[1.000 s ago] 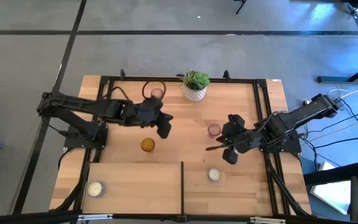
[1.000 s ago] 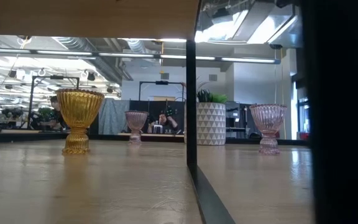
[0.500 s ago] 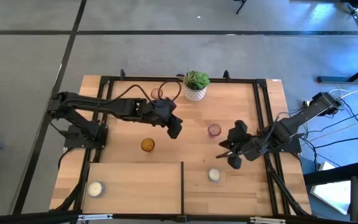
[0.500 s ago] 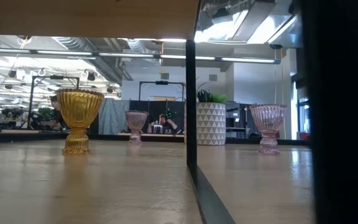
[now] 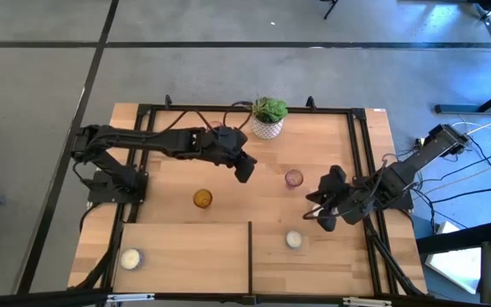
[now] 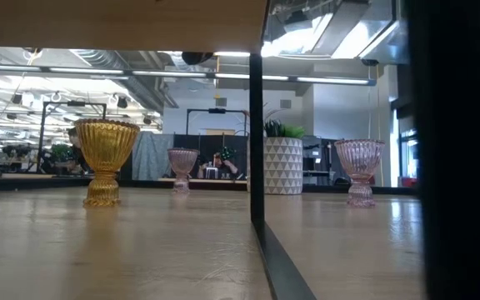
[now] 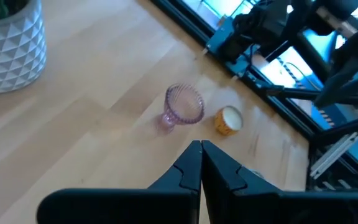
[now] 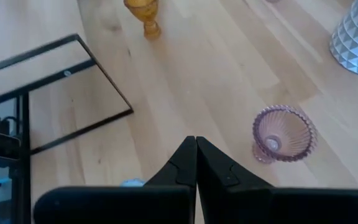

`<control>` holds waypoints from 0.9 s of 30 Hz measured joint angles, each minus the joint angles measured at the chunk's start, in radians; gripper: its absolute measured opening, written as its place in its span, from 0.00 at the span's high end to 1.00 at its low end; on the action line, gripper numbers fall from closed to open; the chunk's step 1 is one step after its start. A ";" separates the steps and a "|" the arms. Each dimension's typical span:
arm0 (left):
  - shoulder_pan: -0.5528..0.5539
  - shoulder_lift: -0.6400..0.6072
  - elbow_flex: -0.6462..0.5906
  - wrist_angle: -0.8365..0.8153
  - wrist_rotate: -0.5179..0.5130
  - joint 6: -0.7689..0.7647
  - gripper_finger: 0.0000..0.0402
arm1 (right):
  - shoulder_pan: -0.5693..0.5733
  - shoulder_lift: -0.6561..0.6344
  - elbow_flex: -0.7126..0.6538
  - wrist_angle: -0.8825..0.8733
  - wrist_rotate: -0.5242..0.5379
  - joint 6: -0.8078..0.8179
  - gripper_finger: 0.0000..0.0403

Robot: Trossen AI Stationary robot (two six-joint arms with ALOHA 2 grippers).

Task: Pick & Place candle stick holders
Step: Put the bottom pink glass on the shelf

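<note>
Candle stick holders scattered upright on the wooden bench, both claws clenched and empty.

A pink holder (image 5: 293, 178) stands mid-bench between the left claw (image 5: 245, 169) and the right claw (image 5: 326, 217); an amber holder (image 5: 202, 199) stands left of it, with white holders at (image 5: 294, 240) and (image 5: 130, 257) in the front framed sections. A second pink holder (image 6: 182, 169) shows from low level, partly hidden overhead by the left arm. The plant pot (image 5: 268, 118) sits at the back edge (image 5: 331, 113); an office room lies beyond.

left hand (image 5: 245, 170) moved right; right hand (image 5: 326, 223) withdrew
</note>
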 joint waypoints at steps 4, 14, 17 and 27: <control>0.017 0.000 0.000 -0.001 0.031 0.028 1.00 | 0.000 -0.003 0.000 -0.004 0.016 0.020 0.99; 0.093 0.000 0.000 -0.082 -0.014 -0.023 1.00 | -0.042 -0.016 -0.058 -0.220 0.068 0.308 0.99; 0.103 0.000 0.000 -0.095 -0.003 -0.020 1.00 | -0.091 -0.050 -0.143 -0.267 -0.038 0.422 0.99; 0.084 0.000 0.000 -0.134 0.047 -0.007 1.00 | -0.266 -0.124 -0.272 -0.129 -0.353 0.505 0.99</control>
